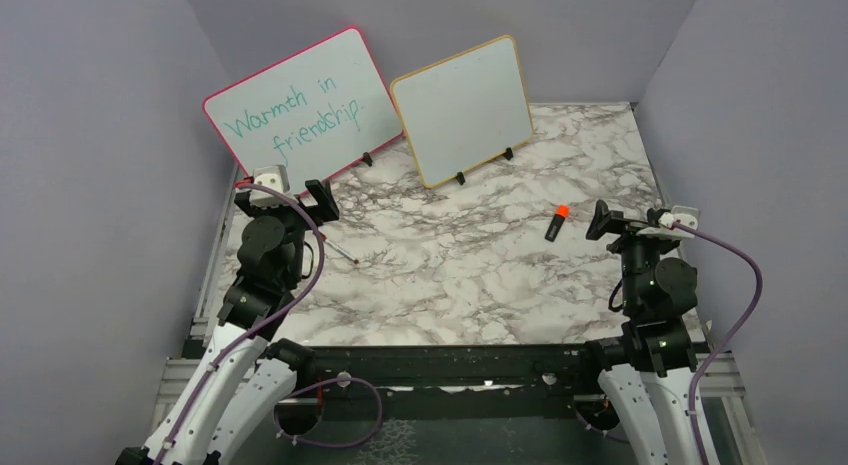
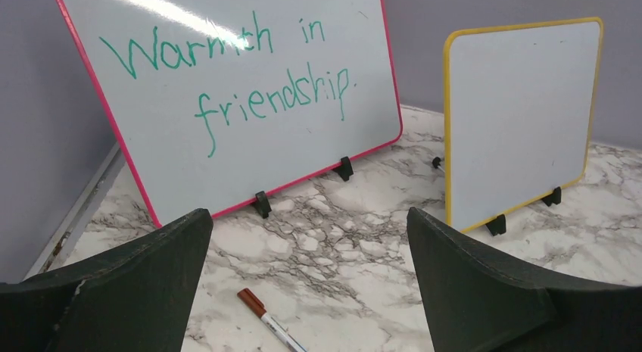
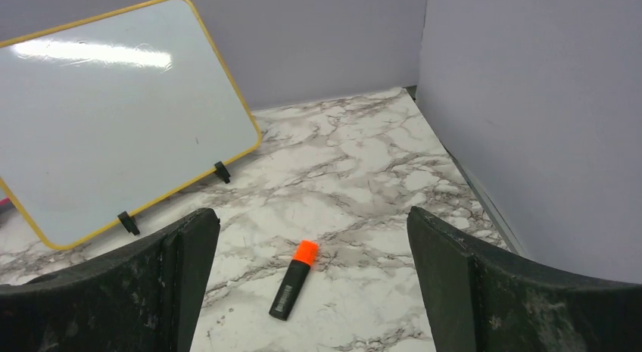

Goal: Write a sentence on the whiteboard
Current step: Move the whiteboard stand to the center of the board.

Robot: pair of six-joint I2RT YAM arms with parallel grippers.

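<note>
The whiteboard point(image 1: 463, 110) stood blank at the back of the counter point(image 1: 450, 275); writing had not begun. The left claw point(image 1: 293, 189) and right claw point(image 1: 628, 223) gaped empty, so the next move probably called for grasping the orange-capped marker point(image 2: 269, 322).

The whiteboard point(image 1: 462, 110) is standing at the far edge of the table point(image 1: 450, 285), right of the larger board point(image 1: 300, 105). The marker point(image 1: 557, 223) is lying before the whiteboard toward the right edge; the pen point(image 2: 269, 319) is lying before the larger board.
</note>
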